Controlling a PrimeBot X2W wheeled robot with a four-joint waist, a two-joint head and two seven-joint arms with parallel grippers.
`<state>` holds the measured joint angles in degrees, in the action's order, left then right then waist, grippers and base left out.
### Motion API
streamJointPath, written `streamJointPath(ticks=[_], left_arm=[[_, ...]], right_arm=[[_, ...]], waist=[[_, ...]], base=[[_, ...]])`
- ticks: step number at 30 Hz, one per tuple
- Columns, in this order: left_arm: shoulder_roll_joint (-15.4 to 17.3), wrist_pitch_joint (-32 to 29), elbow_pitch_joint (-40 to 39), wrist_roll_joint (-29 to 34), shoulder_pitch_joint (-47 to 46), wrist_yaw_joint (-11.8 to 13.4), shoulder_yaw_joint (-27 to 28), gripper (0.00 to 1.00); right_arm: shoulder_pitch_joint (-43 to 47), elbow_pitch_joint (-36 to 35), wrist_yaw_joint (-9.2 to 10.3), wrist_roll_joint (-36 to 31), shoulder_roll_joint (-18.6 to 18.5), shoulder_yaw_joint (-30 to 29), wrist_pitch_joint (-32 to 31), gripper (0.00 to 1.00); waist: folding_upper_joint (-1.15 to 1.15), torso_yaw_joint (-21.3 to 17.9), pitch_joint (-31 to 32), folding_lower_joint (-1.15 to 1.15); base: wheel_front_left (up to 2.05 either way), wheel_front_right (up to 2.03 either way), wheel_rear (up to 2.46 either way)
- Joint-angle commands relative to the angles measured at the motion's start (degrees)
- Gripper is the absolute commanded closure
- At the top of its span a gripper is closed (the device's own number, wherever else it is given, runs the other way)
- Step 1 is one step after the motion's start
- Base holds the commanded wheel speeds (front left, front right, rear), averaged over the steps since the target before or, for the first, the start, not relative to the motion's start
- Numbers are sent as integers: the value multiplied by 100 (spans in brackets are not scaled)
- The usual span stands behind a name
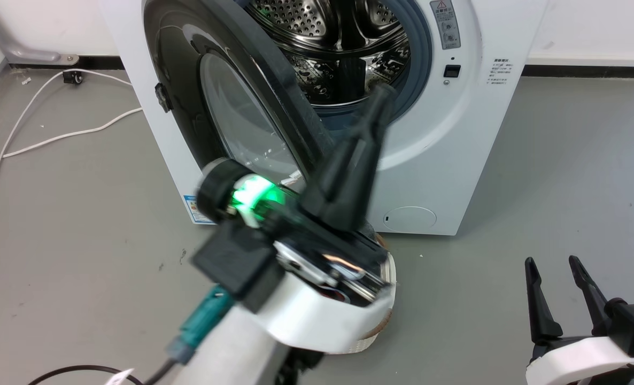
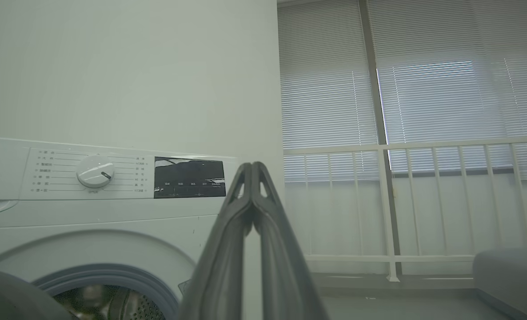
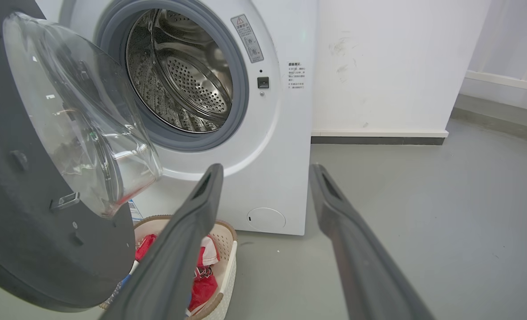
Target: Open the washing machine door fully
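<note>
I am keeping my left gripper (image 1: 385, 92) closed, its two dark fingers pressed together with nothing between them, and in the head view it is reaching up across the rim of the washing machine door (image 1: 180, 80); I cannot tell whether it is touching that rim. My right gripper (image 1: 551, 262) is hanging low at my right side with its fingers spread apart and empty, well away from the machine. The door is standing swung out on its hinge at the machine's left side, roughly edge-on to my head camera, and in the right wrist view its bulging glass bowl (image 3: 77, 120) is jutting from its dark inner face toward the opening. A laundry basket (image 3: 226, 240) holding red clothes (image 3: 201, 284) is sitting on the grey floor just below the door. Behind it, the steel drum (image 1: 338, 43) is showing inside its grey rubber ring (image 3: 239, 89). The left wrist camera is looking up at the control dial (image 2: 94, 171).
</note>
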<state>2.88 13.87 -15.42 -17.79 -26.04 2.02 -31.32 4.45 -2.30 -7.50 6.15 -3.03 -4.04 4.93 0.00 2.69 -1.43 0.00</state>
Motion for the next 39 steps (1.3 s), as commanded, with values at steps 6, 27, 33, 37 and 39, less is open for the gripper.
streamJointPath(ticks=[6, 27, 33, 37, 39], left_arm=[[3, -494, 195, -278, 262, -111, -705, 100], [133, -1190, 2023, -919, 863, -318, -1514, 100], [88, -1015, 2575, -986, 646, -160, -1357, 100], [75, -939, 2823, -1045, 568, -55, -1258, 100], [70, -908, 2931, -1059, 545, -6, -1213, 100]], right_arm=[[38, 22, 1, 43, 22, -39, -2, 0], [-17, 39, 1, 181, 22, -66, -73, 0], [-36, 95, 1, 232, 22, -100, -38, 0], [-49, 121, 1, 270, 22, -107, -19, 0], [-60, 130, 1, 293, 22, -103, -15, 0]], waist=[[0, 16, -22, 0], [0, -64, -137, 0], [0, -101, -165, 0], [0, -99, -166, 0], [0, -95, -161, 0]], base=[[0, 0, 0], [0, 0, 0], [0, 0, 0], [0, 0, 0], [0, 0, 0]])
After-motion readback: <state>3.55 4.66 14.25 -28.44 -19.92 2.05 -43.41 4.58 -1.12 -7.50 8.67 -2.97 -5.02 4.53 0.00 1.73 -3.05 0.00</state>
